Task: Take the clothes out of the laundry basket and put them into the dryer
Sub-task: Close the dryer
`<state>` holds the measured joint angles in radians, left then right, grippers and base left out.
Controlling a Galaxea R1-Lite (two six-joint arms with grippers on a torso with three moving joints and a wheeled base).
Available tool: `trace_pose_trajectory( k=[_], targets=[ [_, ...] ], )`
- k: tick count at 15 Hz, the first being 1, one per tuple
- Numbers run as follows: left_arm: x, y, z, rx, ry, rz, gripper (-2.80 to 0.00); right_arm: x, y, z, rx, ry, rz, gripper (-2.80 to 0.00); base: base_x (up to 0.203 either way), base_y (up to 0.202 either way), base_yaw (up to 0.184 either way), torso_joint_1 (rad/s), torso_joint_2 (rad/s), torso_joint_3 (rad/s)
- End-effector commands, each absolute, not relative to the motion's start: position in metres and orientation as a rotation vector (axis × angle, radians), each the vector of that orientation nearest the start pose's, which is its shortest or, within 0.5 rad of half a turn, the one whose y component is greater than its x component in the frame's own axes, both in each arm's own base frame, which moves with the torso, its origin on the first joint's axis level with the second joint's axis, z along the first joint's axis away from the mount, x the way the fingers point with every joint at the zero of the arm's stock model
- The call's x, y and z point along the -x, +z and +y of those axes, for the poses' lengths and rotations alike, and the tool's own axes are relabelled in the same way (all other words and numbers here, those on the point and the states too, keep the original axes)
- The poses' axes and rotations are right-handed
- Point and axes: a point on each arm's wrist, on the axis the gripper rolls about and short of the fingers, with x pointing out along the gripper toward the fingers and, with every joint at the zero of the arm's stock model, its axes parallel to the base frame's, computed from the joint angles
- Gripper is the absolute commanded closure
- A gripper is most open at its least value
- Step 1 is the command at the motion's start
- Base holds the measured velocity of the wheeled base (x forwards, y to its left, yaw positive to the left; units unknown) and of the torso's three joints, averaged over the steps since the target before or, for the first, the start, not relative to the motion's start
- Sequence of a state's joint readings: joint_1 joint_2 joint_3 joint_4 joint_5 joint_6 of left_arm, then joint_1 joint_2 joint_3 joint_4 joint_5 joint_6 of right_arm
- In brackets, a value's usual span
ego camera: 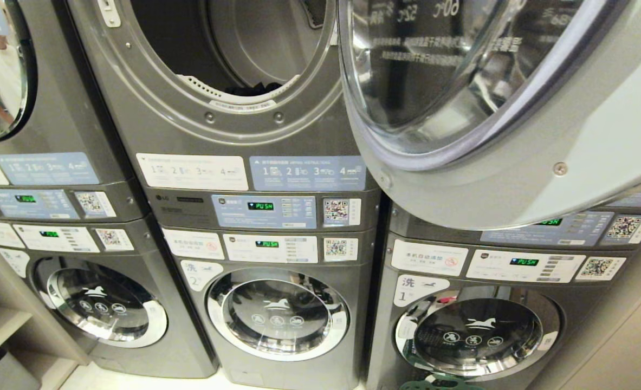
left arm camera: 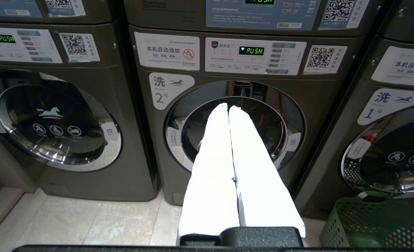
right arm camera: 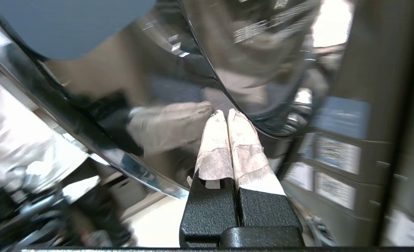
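The dryer (ego camera: 228,70) is seen standing open above washer 2, its door (ego camera: 488,108) swung wide to the right. Dark clothes (ego camera: 252,88) are glimpsed low in the drum. The laundry basket (left arm camera: 374,224) is found on the floor below washer 1, nearer the right arm. The right gripper (right arm camera: 226,113) is clenched empty beside the door glass; the left gripper (left arm camera: 228,108) is parked, pressed closed, facing washer 2.

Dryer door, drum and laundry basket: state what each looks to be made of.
Dryer door: pale grey frame with a smooth satin look, painted metal or plastic, around a clear glossy bowl that mirrors printed text, glass or clear plastic. Drum: dull grey metal by its soft brushed sheen. Laundry basket: green moulded plastic, matte, pierced with rows of round holes.
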<state>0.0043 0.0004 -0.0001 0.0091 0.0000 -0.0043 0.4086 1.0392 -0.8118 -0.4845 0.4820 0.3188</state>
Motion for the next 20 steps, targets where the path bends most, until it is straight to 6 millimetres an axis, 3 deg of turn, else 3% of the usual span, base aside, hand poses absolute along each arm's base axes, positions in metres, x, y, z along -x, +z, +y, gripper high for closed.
trace_pose_trajectory(
  k=[1,5,8,14,17,20],
  targets=[
    [0.023,0.074,0.0,0.005,0.005,0.009,0.0,-0.132,0.314,0.079,-0.288,0.975,-0.066,0.0,0.0,0.0,0.0,0.0,0.0,0.0],
    [0.023,0.074,0.0,0.005,0.005,0.009,0.0,-0.162,0.316,0.119,-0.289,1.049,-0.048,0.0,0.0,0.0,0.0,0.0,0.0,0.0],
    [0.023,0.074,0.0,0.005,0.005,0.009,0.0,-0.182,0.316,0.164,-0.296,1.101,-0.058,0.0,0.0,0.0,0.0,0.0,0.0,0.0],
    [0.023,0.074,0.0,0.005,0.005,0.009,0.0,-0.214,0.31,0.283,-0.346,1.144,-0.095,0.0,0.0,0.0,0.0,0.0,0.0,0.0],
    [0.023,0.074,0.0,0.006,0.005,0.009,0.0,-0.232,0.293,0.35,-0.356,1.112,-0.132,0.0,0.0,0.0,0.0,0.0,0.0,0.0],
    [0.023,0.074,0.0,0.006,0.005,0.009,0.0,-0.251,0.293,0.39,-0.377,0.986,-0.233,0.0,0.0,0.0,0.0,0.0,0.0,0.0]
  ],
)
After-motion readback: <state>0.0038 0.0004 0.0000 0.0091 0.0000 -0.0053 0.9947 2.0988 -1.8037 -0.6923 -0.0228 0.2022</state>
